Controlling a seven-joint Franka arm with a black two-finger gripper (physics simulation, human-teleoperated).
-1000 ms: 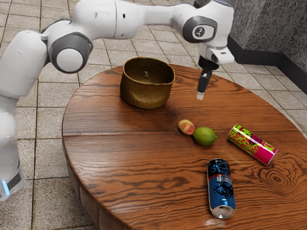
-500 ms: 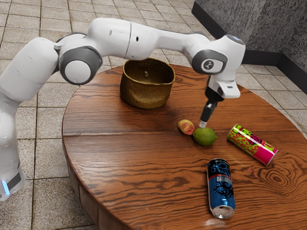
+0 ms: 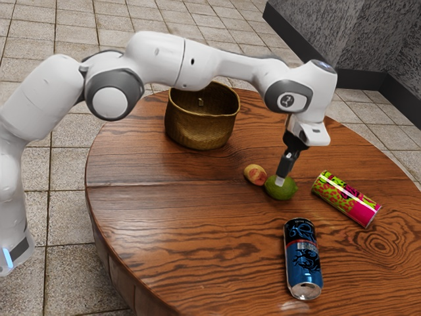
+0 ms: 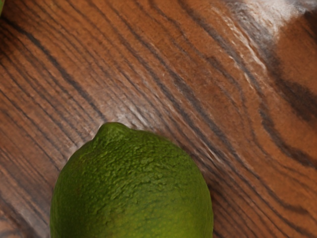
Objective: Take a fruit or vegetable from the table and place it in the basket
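Left to right in the exterior view, you have the basket (image 3: pixel 197 131) on the desk (image 3: pixel 158 217), reddish fruit (image 3: pixel 254 174), then the lime (image 3: pixel 284 193) on the desk at your pincer (image 3: pixel 281 181), whose grip state you cannot tell; blue can (image 3: pixel 303 260), patterned can (image 3: pixel 345 197).

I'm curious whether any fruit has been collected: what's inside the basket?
Inside the basket, I can see the far inner wall with a small pale patch on it. The near side hides the bottom, so I cannot tell whether anything lies there.
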